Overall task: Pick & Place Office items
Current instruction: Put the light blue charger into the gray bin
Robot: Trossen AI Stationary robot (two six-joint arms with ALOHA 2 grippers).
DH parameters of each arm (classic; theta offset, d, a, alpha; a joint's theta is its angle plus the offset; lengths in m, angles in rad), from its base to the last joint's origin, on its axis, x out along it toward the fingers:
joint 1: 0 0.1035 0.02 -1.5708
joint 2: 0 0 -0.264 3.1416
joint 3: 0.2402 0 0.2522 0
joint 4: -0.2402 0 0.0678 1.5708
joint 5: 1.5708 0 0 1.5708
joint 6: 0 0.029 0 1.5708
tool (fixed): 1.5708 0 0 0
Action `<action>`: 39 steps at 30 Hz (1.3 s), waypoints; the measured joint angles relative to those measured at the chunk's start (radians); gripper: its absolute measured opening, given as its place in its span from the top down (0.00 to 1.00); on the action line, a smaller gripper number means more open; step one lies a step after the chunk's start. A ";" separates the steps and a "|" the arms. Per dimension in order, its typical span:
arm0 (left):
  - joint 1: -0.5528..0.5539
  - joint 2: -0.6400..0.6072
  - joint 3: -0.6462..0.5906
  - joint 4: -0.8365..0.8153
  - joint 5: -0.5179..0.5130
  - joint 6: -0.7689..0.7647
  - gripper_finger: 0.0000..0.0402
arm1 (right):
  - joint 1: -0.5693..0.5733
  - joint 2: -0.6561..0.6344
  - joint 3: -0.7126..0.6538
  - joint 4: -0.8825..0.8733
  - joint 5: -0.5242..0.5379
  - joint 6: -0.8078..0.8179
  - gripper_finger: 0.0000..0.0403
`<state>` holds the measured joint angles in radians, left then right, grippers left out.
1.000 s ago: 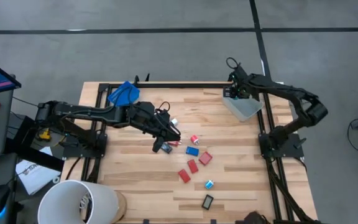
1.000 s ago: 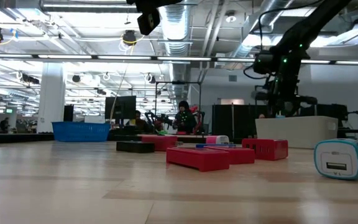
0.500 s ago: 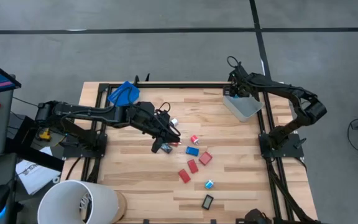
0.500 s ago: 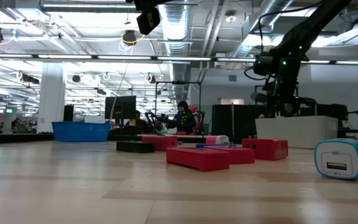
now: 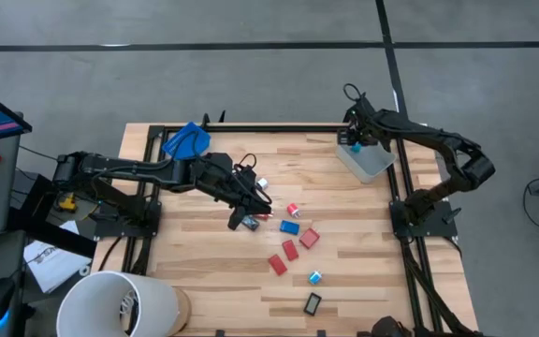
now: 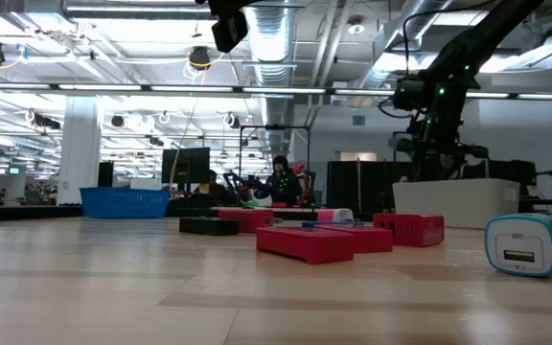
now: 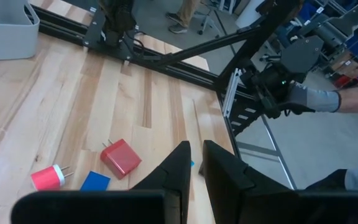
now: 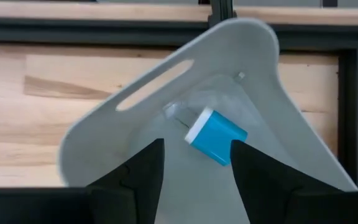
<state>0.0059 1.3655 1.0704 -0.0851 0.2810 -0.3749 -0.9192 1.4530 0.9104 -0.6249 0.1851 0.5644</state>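
Several tiny office items lie flat on the wood: red blocks (image 5: 290, 250) (image 6: 305, 243), a blue block (image 5: 289, 227), a red plug (image 5: 293, 210), a white-cyan charger (image 5: 314, 277) (image 6: 523, 244) and black rectangles (image 5: 312, 302) (image 5: 243, 223). My right gripper (image 5: 354, 140) (image 8: 194, 163) hangs open over the clear grey bin (image 5: 368, 161). A blue charger with a white end (image 8: 215, 137) lies on the bin's floor just beyond the fingertips. My left gripper (image 5: 262, 204) (image 7: 194, 155) waits above the table's middle, its fingers together but for a thin slit, above a red block (image 7: 120, 158).
The blue tray (image 5: 185, 140) (image 6: 125, 201) sits at the far left corner. A white bucket (image 5: 120, 304) stands off the near left corner. Black frame rails (image 5: 279, 125) edge the table. A gloved hand (image 7: 316, 99) shows beyond the near edge. People (image 6: 283, 179) stand far behind the table.
My right gripper has edged slightly toward the table's right edge while staying over the grey bin. The items on the wood lie where they were.
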 joint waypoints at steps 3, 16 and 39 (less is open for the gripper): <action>0.000 0.000 0.000 0.001 0.000 0.001 0.90 | 0.004 -0.062 0.000 -0.005 0.000 -0.016 0.56; 0.032 0.000 -0.012 -0.003 -0.003 0.035 0.90 | 0.391 -0.571 0.000 -0.137 -0.073 0.093 0.58; -0.089 -0.024 -0.020 -0.147 -0.118 0.088 0.44 | 1.430 -0.278 0.001 0.053 0.033 -0.268 0.60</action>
<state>-0.0829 1.3415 1.0504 -0.2322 0.1630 -0.2867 0.5104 1.1752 0.9112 -0.5718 0.2186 0.2968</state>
